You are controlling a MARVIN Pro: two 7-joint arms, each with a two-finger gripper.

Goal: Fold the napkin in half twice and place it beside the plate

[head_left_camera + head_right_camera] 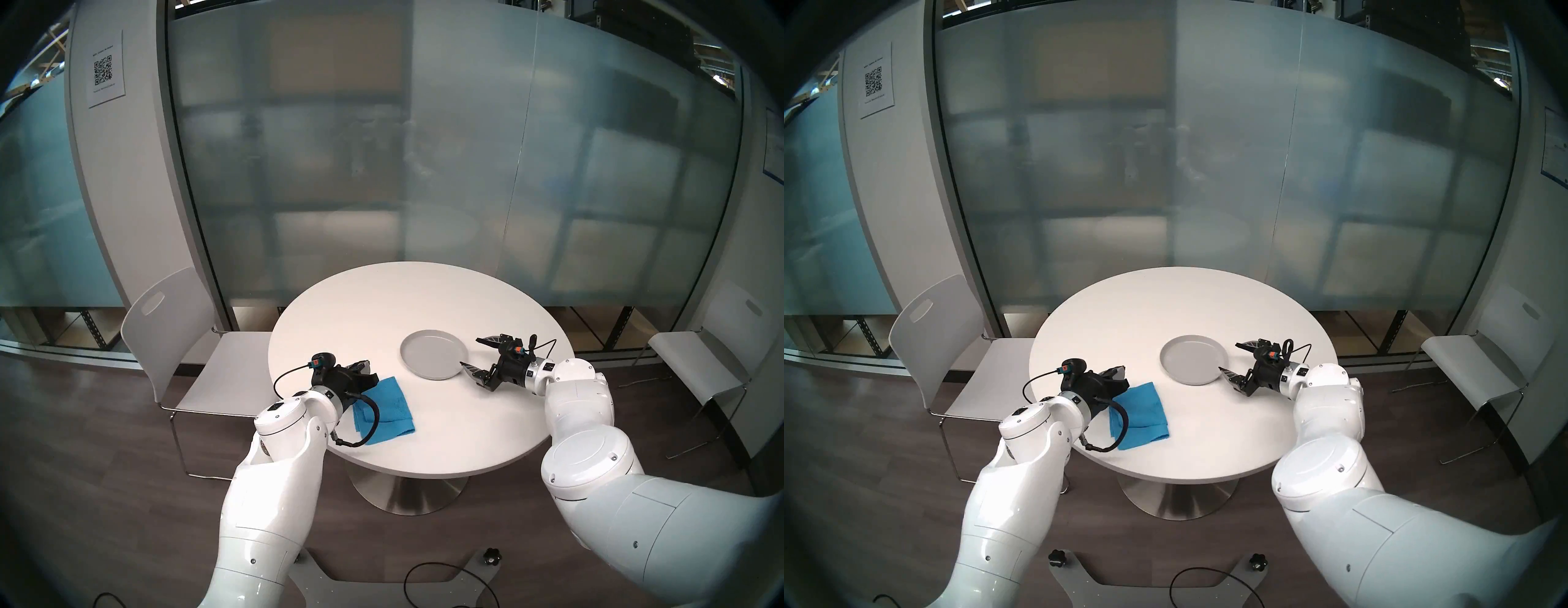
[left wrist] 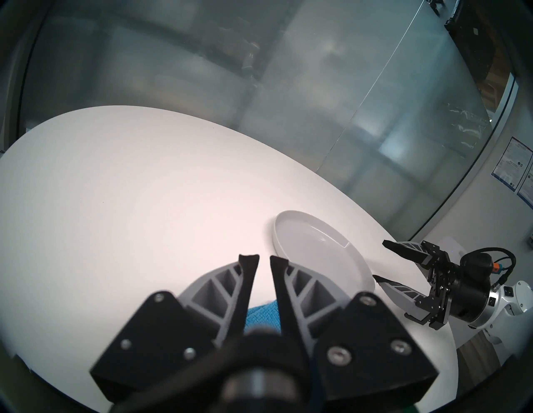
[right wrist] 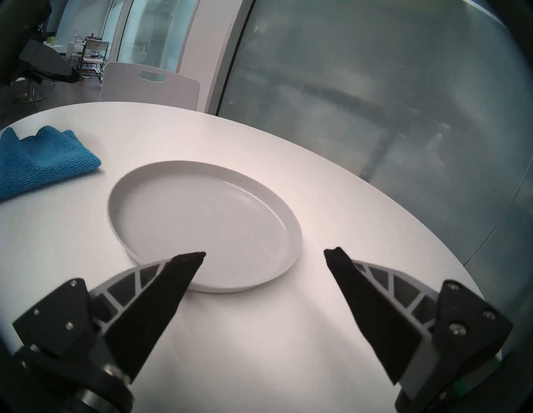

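The blue napkin (image 1: 390, 407) (image 1: 1144, 409) lies folded in uneven layers on the near left part of the round white table (image 1: 360, 305), a short gap from the light-grey plate (image 1: 432, 354) (image 3: 202, 225). My left gripper (image 1: 368, 371) (image 2: 264, 259) hovers at the napkin's far left corner. Its fingers stand a narrow gap apart with nothing between the tips, and blue cloth (image 2: 261, 317) shows under their bases. My right gripper (image 1: 469, 351) (image 3: 264, 252) stands wide open and empty at the plate's right rim.
A white chair (image 1: 169, 322) stands left of the table and another (image 1: 695, 361) to the right. A frosted glass wall runs behind. The table beyond the plate carries nothing.
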